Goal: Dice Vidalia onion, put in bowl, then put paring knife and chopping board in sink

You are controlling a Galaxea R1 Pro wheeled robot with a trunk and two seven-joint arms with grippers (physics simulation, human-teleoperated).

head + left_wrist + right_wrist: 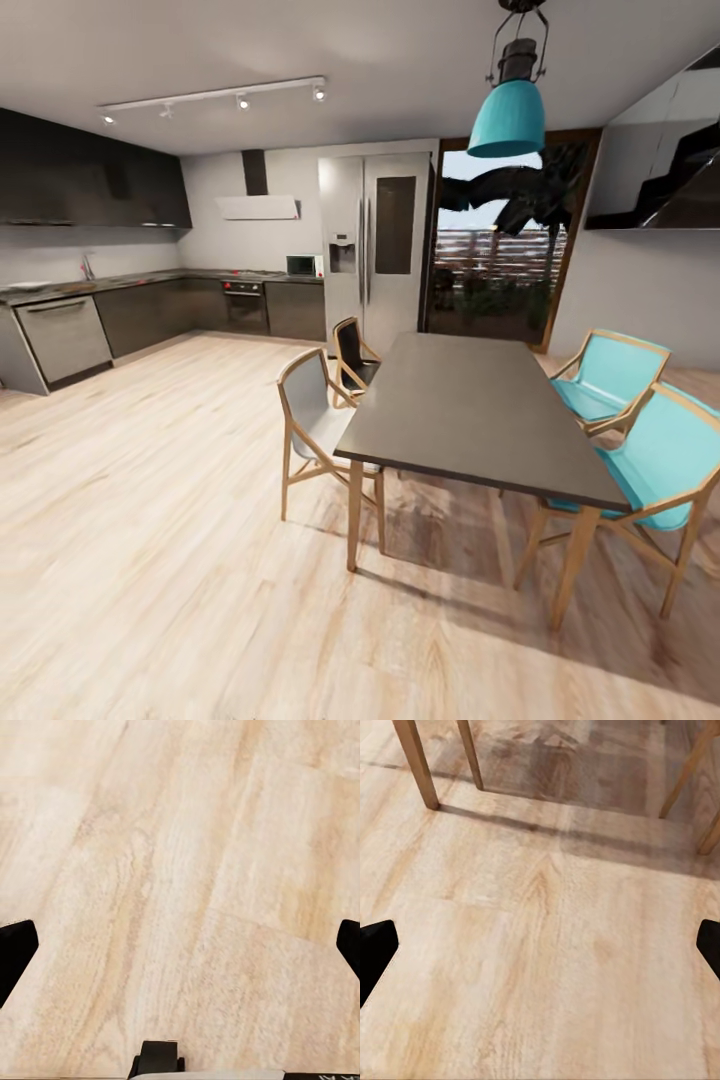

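The left gripper [180, 945] hangs over bare floor with its two dark fingertips [15, 952] at opposite edges of the left wrist view, so it is spread wide and holds nothing. The right gripper [540, 945] is the same: fingertips [375, 956] far apart, nothing between them, pale wooden floor [540, 967] below. Just beyond it in that view stand wooden table legs [416, 761] and their shadow.

From the head camera, the dining table [470, 410] sits in the near right of the room, with a grey-seated chair [315, 420] and a dark one [352, 358] on its left side and two turquoise chairs [640, 440] on its right. A teal pendant lamp [510, 115] hangs above. Open floor runs away to the left.

The task's things are all far off. The countertop [120, 283] runs along the far left wall and round the corner, above dark cabinet fronts and a steel dishwasher [65, 338]. A thin tap [88, 267] stands up at its left end, which marks the sink (the basin itself is too small to make out). Onion, board, knife and bowl cannot be told apart at this range. A fridge [375, 250] and an oven [245, 305] stand further right.

I judge the step in hand to be the approach: nothing is picked up yet. The next move calls for turning left and driving across the open floor to the sink end, keeping clear of the grey chair.
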